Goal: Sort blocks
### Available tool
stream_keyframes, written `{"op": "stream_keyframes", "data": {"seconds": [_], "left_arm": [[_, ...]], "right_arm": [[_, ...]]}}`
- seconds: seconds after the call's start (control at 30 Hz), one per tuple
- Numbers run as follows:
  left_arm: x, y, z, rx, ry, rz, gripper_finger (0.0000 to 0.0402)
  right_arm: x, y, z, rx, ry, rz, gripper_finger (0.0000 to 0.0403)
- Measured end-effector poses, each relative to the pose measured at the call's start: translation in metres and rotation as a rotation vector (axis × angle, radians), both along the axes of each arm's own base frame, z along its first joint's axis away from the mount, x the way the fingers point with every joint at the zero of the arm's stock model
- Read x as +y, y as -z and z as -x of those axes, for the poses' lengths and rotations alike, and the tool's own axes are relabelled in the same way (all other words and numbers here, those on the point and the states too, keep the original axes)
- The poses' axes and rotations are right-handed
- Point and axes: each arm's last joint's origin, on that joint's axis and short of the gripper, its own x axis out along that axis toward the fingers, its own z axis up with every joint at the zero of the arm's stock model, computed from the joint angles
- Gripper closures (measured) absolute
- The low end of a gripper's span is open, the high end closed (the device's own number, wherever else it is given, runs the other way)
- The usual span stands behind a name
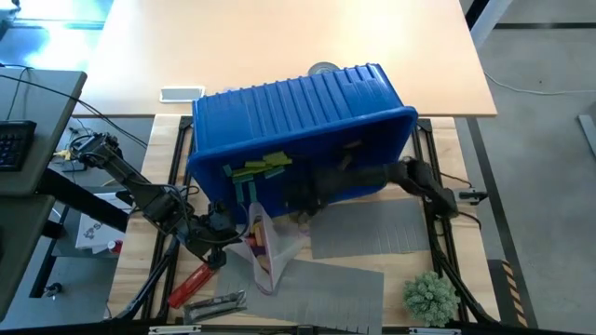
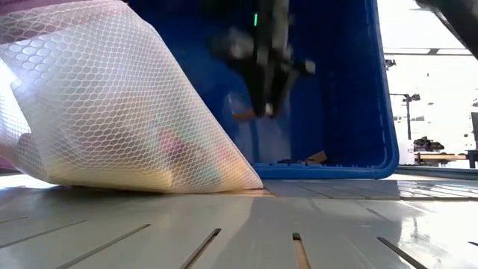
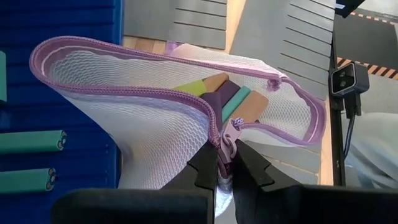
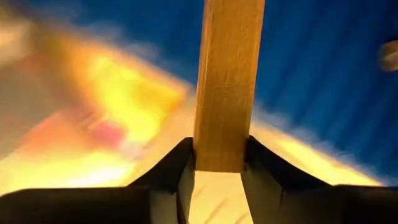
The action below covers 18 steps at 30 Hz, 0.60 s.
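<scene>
Item, tan wood block point(image 4: 227, 81): held level between my right fingers point(image 4: 217, 180), which are closed on one end, just outside the blue bin's mouth; I judge it lifted clear so it can be carried out to the bag. Item, remaining blocks in the bin point(image 1: 256, 170): a loose cluster of lime and teal bars lying against the bin's ribbed wall near its open mouth, just beside my right fingers, not yet sorted. Item, blocks already bagged point(image 3: 227, 98): lime, tan, purple and teal bars lying together inside the mesh bag point(image 3: 155, 124), showing through its mouth. Item, mesh bag: white netting with a purple zip edge, lying on the desk point(image 1: 140, 223) just outside the bin's mouth, its opening turned toward the bin. Item, my left fingers point(image 3: 225, 171): closed tight on the bag's zip pull point(image 3: 231, 132), beside the bin's mouth; I judge this grip keeps the mouth stretched wide and steady so a block can be dropped in without snagging. Item, blue bin: tipped on its side on the desk, mouth toward both arms, presumably so its contents can be reached level. Item, grey mats point(image 1: 372, 228): flat on the desk in front of the bin, beyond the bag. Item, red tool point(image 1: 189, 284): lying on the desk on the bag's far side from the bin, untouched.
</scene>
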Motion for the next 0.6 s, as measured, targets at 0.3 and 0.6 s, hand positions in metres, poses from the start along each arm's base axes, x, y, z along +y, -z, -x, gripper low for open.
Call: {"op": "stream_keyframes", "data": {"seconds": [0.3,0.6], "left_arm": [[-0.002,0.001,0.001,0.037,0.030,0.052,0.0400],[-0.003,-0.002,0.011,0.117,0.095,0.153,0.0400]], "right_arm": [[0.138,-0.034,-0.015,-0.531,-0.268,-0.194,0.0308],[0.179,-0.059,-0.031,-0.938,-0.264,-0.271,0.0309]]}}
